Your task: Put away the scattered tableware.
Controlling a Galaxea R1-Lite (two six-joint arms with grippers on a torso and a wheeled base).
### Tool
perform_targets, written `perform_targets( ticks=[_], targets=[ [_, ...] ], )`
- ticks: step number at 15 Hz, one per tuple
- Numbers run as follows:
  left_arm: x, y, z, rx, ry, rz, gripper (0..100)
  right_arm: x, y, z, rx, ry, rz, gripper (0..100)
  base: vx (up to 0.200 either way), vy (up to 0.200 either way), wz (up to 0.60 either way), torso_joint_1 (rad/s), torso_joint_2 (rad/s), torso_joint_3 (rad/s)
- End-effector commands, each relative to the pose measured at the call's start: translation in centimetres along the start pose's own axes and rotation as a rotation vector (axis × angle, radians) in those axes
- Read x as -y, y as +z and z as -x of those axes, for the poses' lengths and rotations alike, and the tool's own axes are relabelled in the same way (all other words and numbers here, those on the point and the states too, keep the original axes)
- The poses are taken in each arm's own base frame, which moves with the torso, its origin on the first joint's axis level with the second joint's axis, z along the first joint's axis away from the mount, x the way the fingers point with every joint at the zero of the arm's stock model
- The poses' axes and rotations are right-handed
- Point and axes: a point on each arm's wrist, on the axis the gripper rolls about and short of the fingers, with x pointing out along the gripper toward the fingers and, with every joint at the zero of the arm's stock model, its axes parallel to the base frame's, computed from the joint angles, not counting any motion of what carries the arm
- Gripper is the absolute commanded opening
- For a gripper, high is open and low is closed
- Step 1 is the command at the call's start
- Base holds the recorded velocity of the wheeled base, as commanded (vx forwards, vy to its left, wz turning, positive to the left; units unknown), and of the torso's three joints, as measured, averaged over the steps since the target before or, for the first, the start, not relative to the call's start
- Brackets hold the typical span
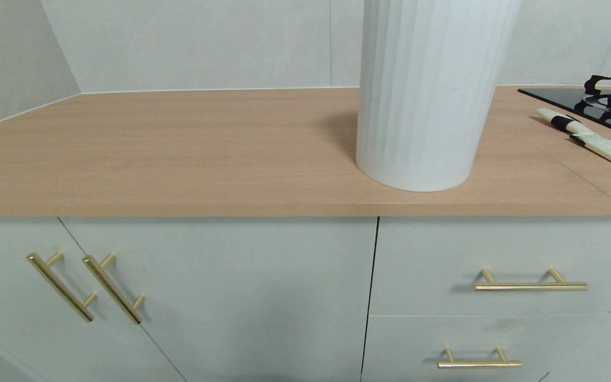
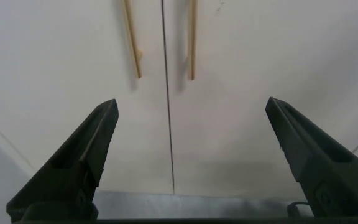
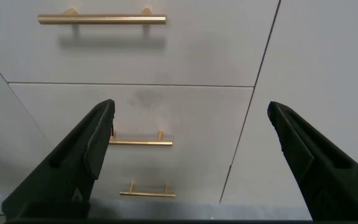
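Note:
A tall white ribbed container stands on the wooden countertop, right of centre near the front edge. A white-handled knife with black bands lies on the counter at the far right, beside the stove. My left gripper is open and empty, facing two cabinet doors with gold handles. My right gripper is open too, with nothing between its fingers, and faces the drawer fronts with gold bar handles.
A black cooktop with a burner grate sits at the back right corner. Below the counter are white cabinet doors on the left and stacked drawers on the right. Tiled walls close off the back and left.

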Motion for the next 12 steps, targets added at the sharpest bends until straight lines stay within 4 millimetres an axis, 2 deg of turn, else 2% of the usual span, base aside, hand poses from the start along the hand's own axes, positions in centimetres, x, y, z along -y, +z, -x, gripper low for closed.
perform_targets(
  ticks=[1,2,12],
  targets=[
    [0.0,0.0,0.0,0.0,0.001,0.001,100,0.0,0.0,-0.01,-0.001,0.001,0.0,100,0.0,0.0,-0.6,0.007,0.0,0.007],
    [0.0,0.0,0.0,0.0,0.001,0.001,100,0.0,0.0,-0.01,-0.001,0.001,0.0,100,0.0,0.0,-0.6,-0.002,-0.01,-0.007],
    [0.0,0.0,0.0,0.0,0.001,0.001,100,0.0,0.0,-0.01,-0.001,0.001,0.0,100,0.0,0.0,0.0,0.0,0.0,0.0]
  ],
)
